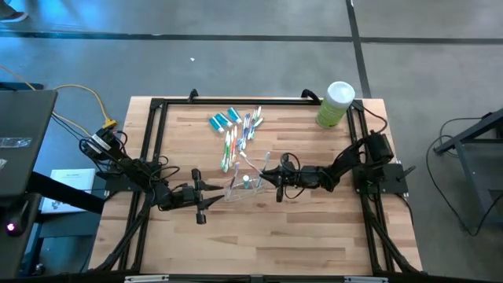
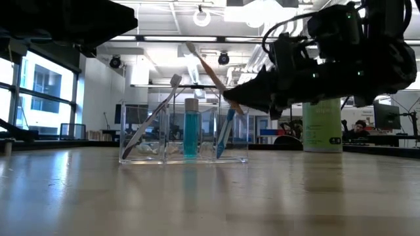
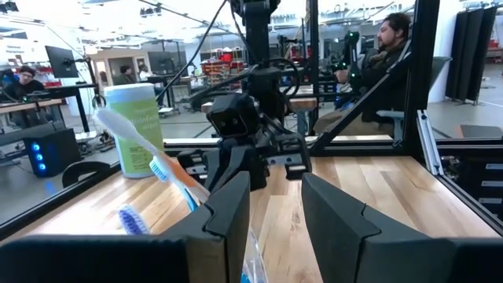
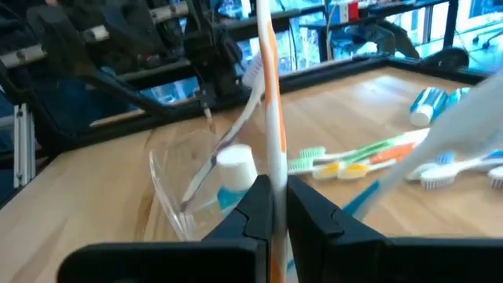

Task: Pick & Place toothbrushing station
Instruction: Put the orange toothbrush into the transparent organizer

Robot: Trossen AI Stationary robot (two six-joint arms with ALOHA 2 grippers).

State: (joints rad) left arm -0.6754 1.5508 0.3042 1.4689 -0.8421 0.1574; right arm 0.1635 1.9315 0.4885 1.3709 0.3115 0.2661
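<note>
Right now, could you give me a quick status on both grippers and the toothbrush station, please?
Right gripper shut on orange toothbrush, above clear cup. Left gripper partly open, empty, beside cup. Cup holds toothbrushes and a toothpaste tube. Nothing blocking.

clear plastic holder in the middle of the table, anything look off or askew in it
Nothing spilled or damaged. The clear plastic holder stands level; a grey toothbrush and a blue one lean in it, a teal tube stands upright. The right gripper pinches a tilted orange-and-white toothbrush.
</note>
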